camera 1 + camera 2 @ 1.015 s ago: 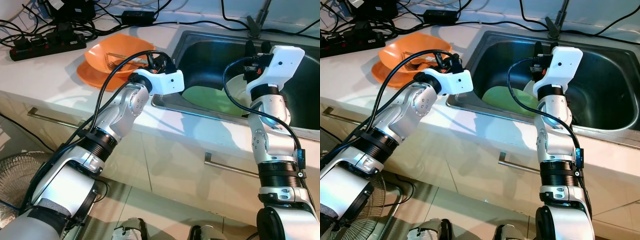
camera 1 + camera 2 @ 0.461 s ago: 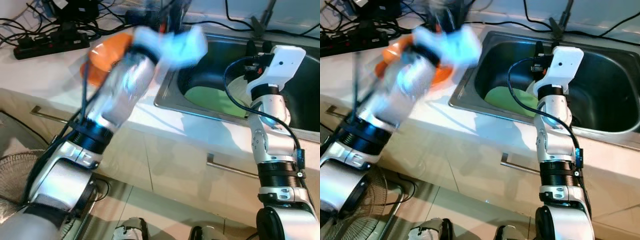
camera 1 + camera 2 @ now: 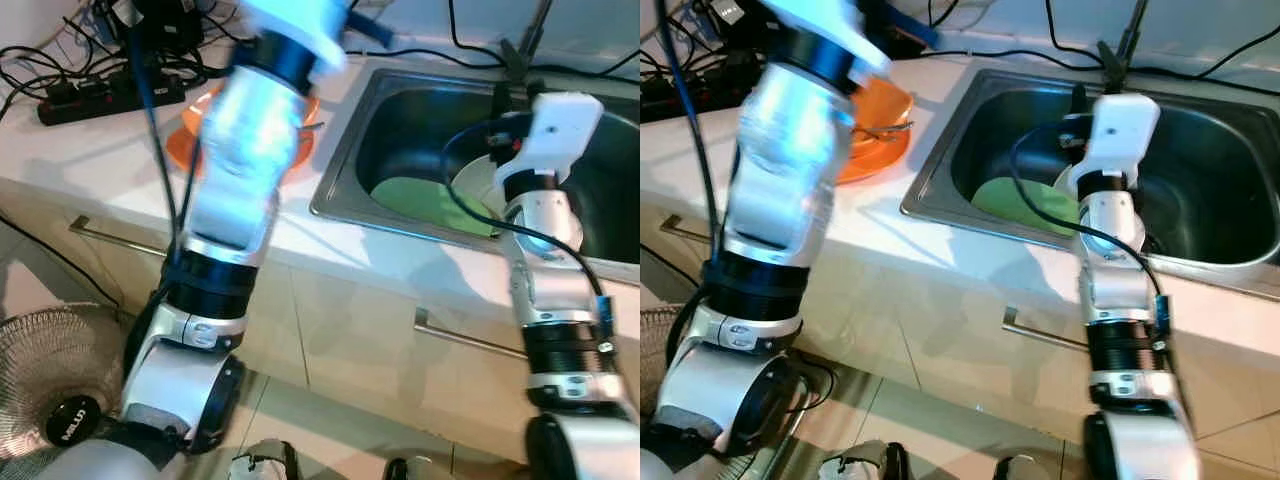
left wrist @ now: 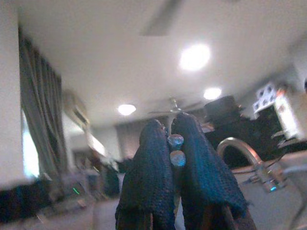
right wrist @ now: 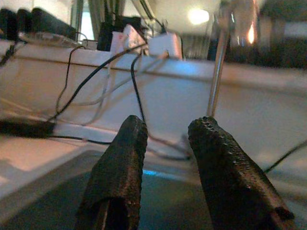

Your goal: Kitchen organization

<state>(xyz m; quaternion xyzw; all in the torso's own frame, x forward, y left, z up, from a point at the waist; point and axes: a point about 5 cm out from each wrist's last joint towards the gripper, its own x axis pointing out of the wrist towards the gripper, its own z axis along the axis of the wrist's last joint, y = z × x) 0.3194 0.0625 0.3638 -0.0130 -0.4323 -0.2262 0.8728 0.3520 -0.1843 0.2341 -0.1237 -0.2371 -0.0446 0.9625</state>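
White table [image 3: 90,140] and steel sink [image 3: 380,90] fill the head views. Orange dishes [image 3: 185,140] with a utensil sit on the table just beside the sink; a green plate [image 3: 425,200] and a white plate [image 3: 478,180] lie in the basin, so the tidying looks barely begun. The left arm, bent low by the sink's edge a second ago, has swung up, blurred.

Left wrist view: the left gripper [image 4: 173,143] points toward the ceiling, fingers [image 4: 148,177] together, holding thin sticks.

Right wrist view: the right gripper [image 5: 165,143] hangs over the sink as before, fingers [image 5: 120,167] apart, empty, facing the faucet [image 5: 218,67].
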